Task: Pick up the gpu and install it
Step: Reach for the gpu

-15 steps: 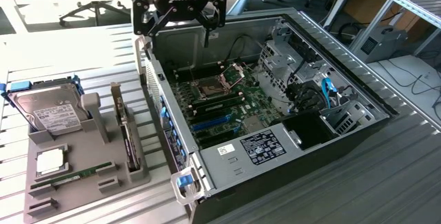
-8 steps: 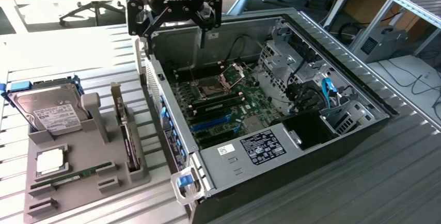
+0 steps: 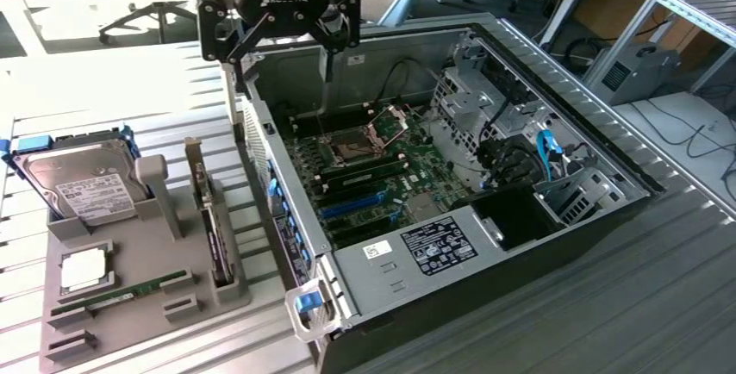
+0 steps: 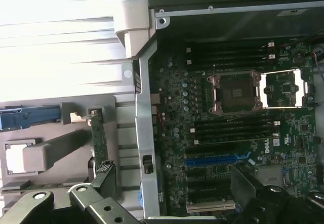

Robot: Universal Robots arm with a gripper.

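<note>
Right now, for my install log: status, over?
Gripper open, empty, over the case rim. Gpu on edge in the gray holder beside the case, untouched. Nothing on top of it.

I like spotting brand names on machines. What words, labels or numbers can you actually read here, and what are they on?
"DELL": white letters, turned sideways, on the green motherboard.
White label on the hard drive: print too small to read.
Black sticker inside the computer case: white print too small to read.
White sticker beside it: too small to read.
</note>
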